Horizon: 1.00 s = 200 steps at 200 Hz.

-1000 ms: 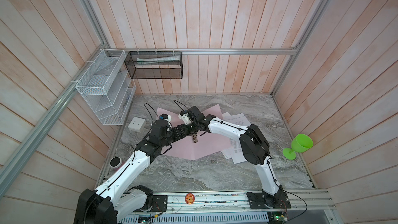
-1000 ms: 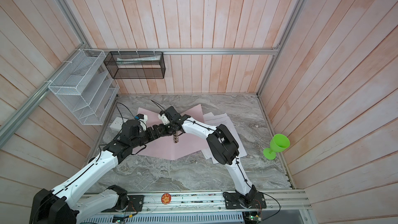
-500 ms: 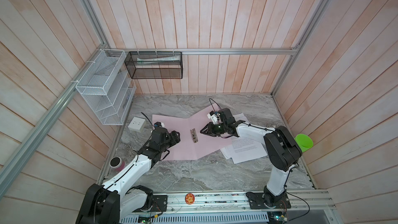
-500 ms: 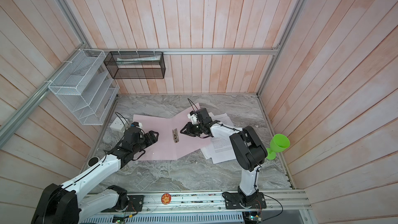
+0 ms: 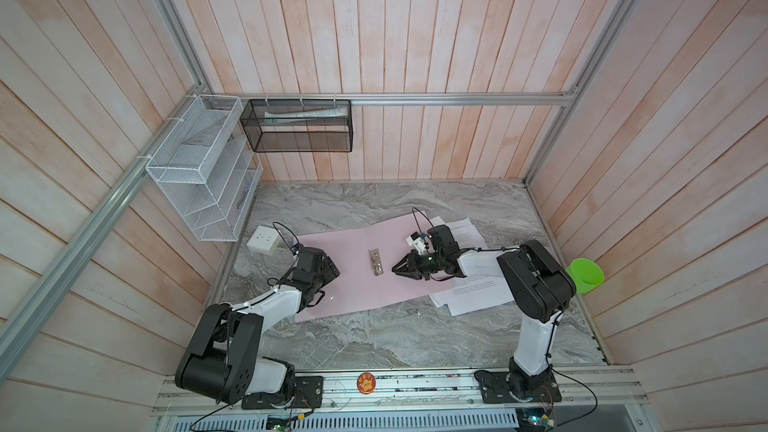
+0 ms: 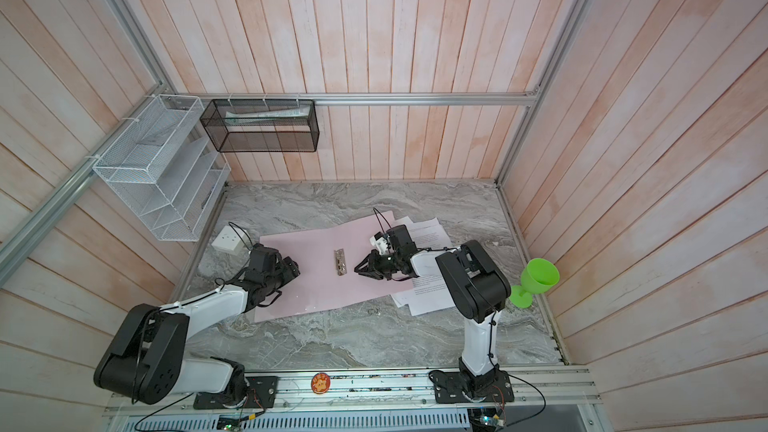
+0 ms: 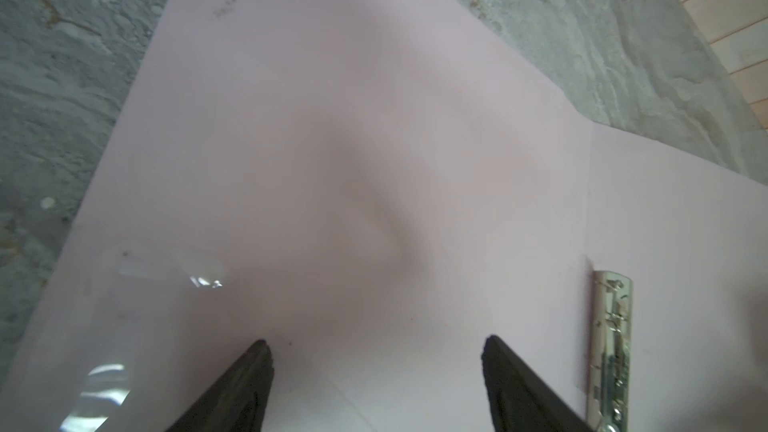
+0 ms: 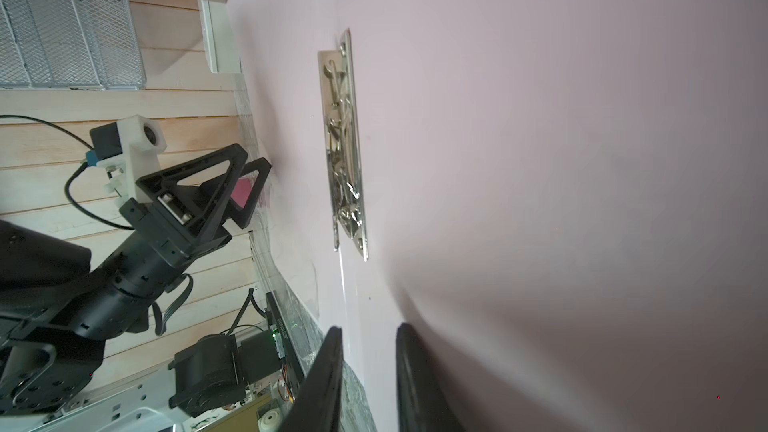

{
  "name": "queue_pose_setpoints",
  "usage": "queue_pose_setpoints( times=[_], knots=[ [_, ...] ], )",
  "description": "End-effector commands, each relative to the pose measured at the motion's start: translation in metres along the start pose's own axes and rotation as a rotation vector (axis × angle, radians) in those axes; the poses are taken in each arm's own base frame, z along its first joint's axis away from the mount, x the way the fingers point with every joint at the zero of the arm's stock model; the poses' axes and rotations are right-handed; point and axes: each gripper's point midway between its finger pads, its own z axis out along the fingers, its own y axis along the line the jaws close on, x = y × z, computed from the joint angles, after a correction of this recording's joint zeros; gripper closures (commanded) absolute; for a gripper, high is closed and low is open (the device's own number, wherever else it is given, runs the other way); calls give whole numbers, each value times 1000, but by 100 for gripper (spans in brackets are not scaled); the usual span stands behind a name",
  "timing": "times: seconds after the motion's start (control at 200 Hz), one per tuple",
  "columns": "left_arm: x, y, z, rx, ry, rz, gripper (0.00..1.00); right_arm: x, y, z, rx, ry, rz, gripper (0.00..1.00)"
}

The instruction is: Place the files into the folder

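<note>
Pink folder below; left gripper wide, right gripper narrow, both empty

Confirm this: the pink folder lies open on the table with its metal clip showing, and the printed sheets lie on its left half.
Wrong in one respect: the sheets lie by the right edge of the folder, not on its left half, as both top views show. It is open on the table, metal clip showing.

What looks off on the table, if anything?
The files lie fanned and skewed in a loose pile that overlaps the right edge of the open folder. The folder itself sits crooked on the table, with its clip exposed. Nothing looks spilled or damaged.
</note>
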Motion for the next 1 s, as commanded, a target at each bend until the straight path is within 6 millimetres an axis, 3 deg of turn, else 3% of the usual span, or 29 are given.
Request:
queue_pose_setpoints(
  times=[0.0, 0.115, 0.22, 0.39, 0.56, 0.735, 0.88, 0.995],
  knots=[
    [-13, 0, 11, 0, -28, -13, 18, 11, -18, 5, -9, 28, 66, 78],
    [-20, -2, 20, 0, -29, 1, 18, 28, -38, 8, -6, 51, 137, 81],
    [-26, -5, 25, -3, -33, 23, 19, 33, -41, 8, -17, 58, 157, 82],
    [-38, -22, 20, 48, -48, 48, 18, 18, -14, 2, -55, 23, 84, 82],
    [-63, -47, -4, 109, -98, 81, 18, -4, 23, -9, -97, -30, 2, 77],
    [-75, -105, -32, 247, -126, 119, 18, -23, 41, -15, -90, -56, -64, 69],
    [-55, -164, -39, 351, -75, 195, 18, -43, 60, -35, -132, -108, -97, 69],
    [-35, -201, -34, 415, -18, 259, 18, -69, 66, -69, -119, -200, -129, 68]
  ],
)
